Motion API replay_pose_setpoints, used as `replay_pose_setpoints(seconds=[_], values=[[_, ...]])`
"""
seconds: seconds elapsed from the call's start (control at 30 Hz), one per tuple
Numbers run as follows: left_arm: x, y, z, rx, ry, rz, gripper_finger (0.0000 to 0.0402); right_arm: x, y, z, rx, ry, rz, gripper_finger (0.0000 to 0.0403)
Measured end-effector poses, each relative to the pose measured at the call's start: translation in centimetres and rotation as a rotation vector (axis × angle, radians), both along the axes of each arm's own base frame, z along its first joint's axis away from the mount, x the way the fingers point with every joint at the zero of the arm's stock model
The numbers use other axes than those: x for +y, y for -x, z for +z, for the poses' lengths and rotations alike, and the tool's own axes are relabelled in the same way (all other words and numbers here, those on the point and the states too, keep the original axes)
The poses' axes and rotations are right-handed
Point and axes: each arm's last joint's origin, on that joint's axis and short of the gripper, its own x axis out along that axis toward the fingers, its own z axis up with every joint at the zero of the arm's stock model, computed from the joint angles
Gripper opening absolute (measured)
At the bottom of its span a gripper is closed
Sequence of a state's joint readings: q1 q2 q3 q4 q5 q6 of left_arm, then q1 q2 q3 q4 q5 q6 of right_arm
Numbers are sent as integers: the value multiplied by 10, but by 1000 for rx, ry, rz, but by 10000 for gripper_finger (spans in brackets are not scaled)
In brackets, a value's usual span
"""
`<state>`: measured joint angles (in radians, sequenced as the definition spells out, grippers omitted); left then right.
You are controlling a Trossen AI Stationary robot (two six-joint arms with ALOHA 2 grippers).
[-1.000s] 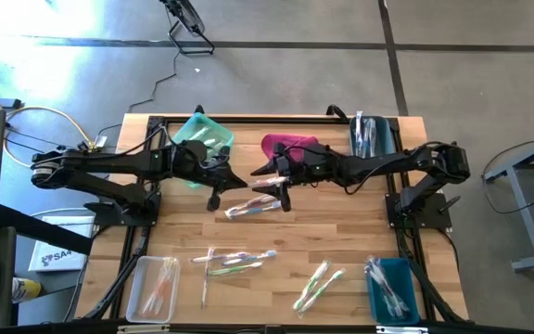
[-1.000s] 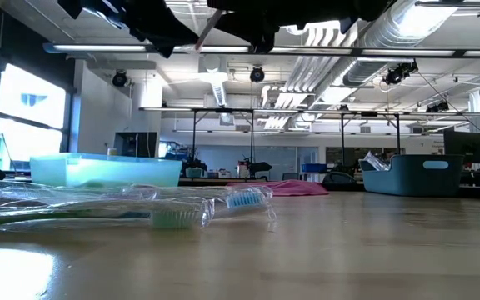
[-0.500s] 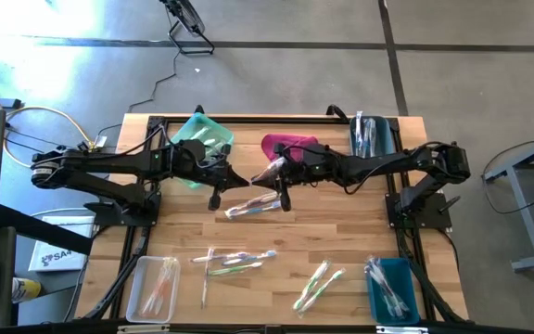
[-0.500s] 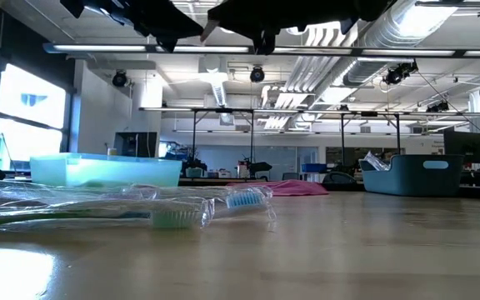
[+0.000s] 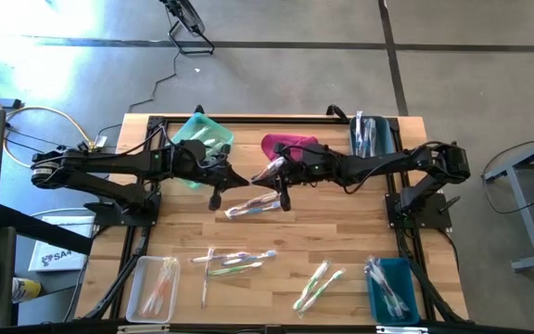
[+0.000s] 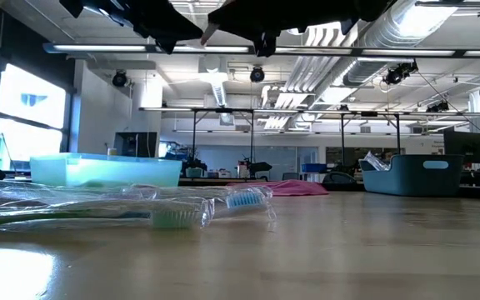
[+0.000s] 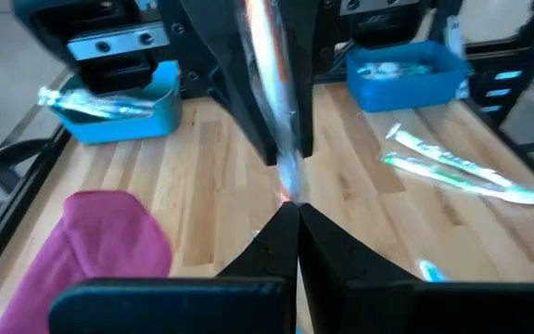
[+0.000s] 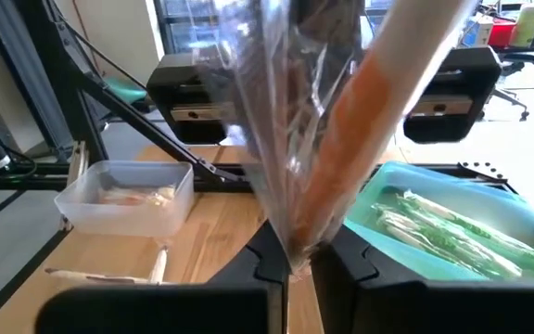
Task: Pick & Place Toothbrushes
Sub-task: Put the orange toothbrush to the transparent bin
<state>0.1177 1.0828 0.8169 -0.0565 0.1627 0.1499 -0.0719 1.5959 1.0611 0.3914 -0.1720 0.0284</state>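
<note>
Fingers of the right gripper [image 5: 273,172] clench a wrapped toothbrush [image 8: 341,139] above mid-desk [image 5: 341,241]; the left gripper [image 5: 235,178] pinches apparently the same wrapper's other end. If neither lets go, pulling apart could tear the slick wrapper or drop it.

- Magenta cloth [image 5: 288,145] on light wood-grain table [image 5: 341,232].
- Mint-green bin [image 5: 202,135], dark blue bin [image 5: 372,136], bright blue tray [image 5: 395,289], clear tray [image 5: 154,286].
- Orange-handled toothbrush [image 8: 378,121] in clear shiny wrapper.
- Green-and-white toothbrushes [image 5: 318,286] in clear wrappers.
- Black arms.
</note>
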Motion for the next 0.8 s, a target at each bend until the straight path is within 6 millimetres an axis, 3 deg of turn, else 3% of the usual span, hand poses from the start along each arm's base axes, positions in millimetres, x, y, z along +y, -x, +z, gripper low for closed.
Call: replay_pose_setpoints(seconds=[0.13,0.5,0.8], values=[[1,1,-2,24,-6,24,29,0,1,-3,34,-3,-1,19],[1,1,-1,12,-7,26,148,-1,2,-10,112,-11,-3,19],[1,-2,8,-88,-8,28,171,1,3,-19,187,-14,-11,19]])
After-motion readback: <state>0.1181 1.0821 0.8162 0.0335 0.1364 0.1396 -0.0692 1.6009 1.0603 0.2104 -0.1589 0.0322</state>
